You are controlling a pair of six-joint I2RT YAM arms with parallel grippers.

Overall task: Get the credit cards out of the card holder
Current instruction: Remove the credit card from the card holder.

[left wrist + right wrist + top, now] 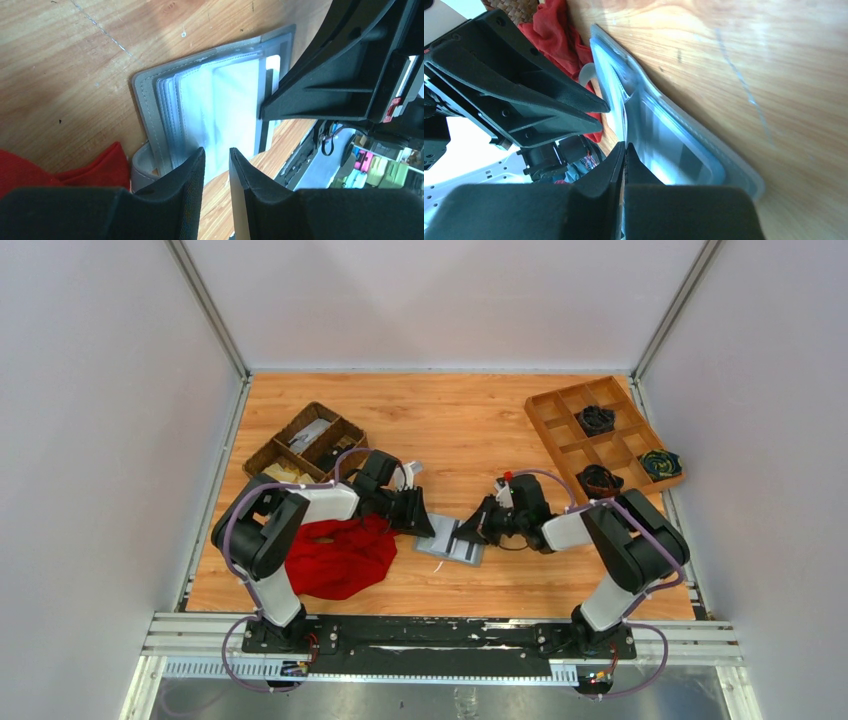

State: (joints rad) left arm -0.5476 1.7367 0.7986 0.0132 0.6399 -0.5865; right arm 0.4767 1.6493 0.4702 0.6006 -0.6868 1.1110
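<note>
Card holder (455,540) lies open on the wooden surface (450,430) between the two arms, its stacked clear sleeves facing up; glare keeps any credit cards inside from being told apart. The left claw (216,150) stands narrowly parted over one edge of the sleeves. The right claw (624,145) is pressed fully together at the opposite edge, beside a raised sleeve; whether it pinches anything cannot be told. A red cloth (335,555) lies just beside the holder. At far left, a divided wicker basket (290,425) holds pale and grey items. At far right, a wooden tray (545,435) has dark coils (597,420) in three compartments.
</note>
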